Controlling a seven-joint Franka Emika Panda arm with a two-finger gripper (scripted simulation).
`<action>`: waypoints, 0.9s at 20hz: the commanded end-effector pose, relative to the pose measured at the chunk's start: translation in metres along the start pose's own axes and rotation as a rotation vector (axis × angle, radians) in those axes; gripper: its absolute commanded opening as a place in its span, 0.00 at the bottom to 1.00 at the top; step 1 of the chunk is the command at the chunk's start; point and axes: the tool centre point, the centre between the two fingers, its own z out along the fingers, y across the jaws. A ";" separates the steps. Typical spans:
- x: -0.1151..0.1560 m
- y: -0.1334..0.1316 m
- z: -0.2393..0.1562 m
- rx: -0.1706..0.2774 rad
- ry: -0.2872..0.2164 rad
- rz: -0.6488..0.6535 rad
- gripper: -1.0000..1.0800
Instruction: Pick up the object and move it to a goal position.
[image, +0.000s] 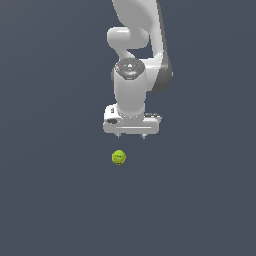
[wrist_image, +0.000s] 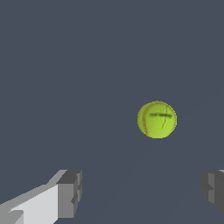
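Observation:
A small yellow-green ball (image: 119, 157) with faint darker markings lies on the flat dark grey surface. It also shows in the wrist view (wrist_image: 157, 119). My white gripper (image: 131, 136) hangs above the ball, pointing down, with the ball slightly toward the exterior view's left of it. In the wrist view the gripper (wrist_image: 142, 192) is open and empty, its two grey fingertips (wrist_image: 70, 193) spread wide. The ball sits apart from the fingers, not between them.
The dark grey surface (image: 50, 200) stretches all around with no other object in view. The white arm (image: 137, 45) rises behind the gripper at the top of the exterior view.

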 end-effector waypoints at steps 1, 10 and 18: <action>0.003 0.005 0.007 -0.003 0.001 -0.010 0.96; 0.024 0.040 0.053 -0.021 0.012 -0.089 0.96; 0.031 0.057 0.078 -0.030 0.016 -0.130 0.96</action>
